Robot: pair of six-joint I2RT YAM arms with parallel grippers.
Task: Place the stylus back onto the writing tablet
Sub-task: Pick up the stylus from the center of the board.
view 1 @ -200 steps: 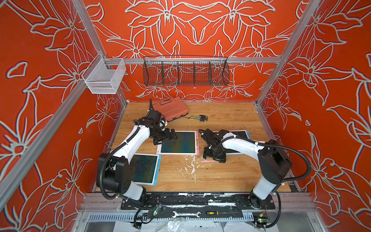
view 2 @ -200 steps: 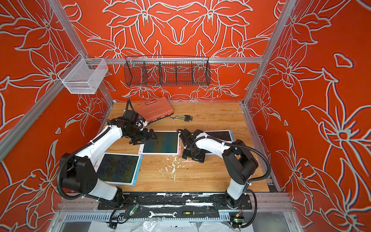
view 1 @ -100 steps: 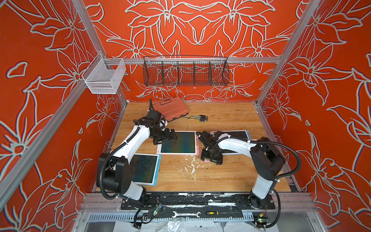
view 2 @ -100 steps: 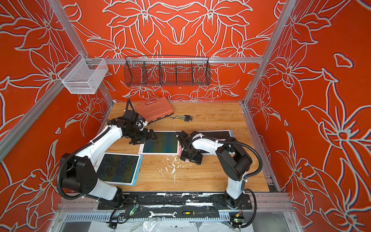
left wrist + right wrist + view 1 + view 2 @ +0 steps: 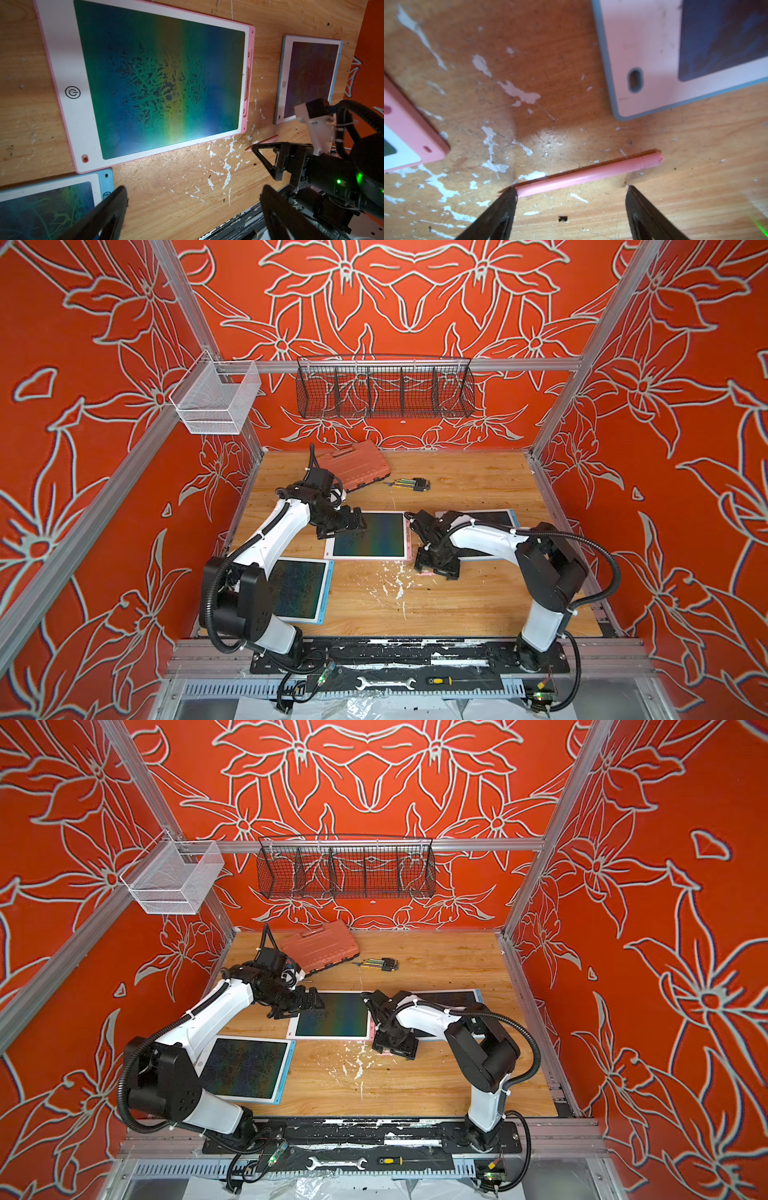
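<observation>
Top view: right gripper (image 5: 436, 568) low over the table (image 5: 457, 605), just near-right of the pink tablet (image 5: 368, 535).
Left wrist: left gripper (image 5: 193, 207) spread wide, empty.
Right wrist: stylus (image 5: 587, 174) lies flat on the table. The 2 jaws are apart above it, gripping nothing.
Pickup and placing are both still to do.

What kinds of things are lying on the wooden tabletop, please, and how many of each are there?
Pink-framed writing tablet: 1
Blue-framed writing tablets: 2
Pink stylus: 1
Red tool case: 1
Bundle of small tools: 1
Total: 6
</observation>
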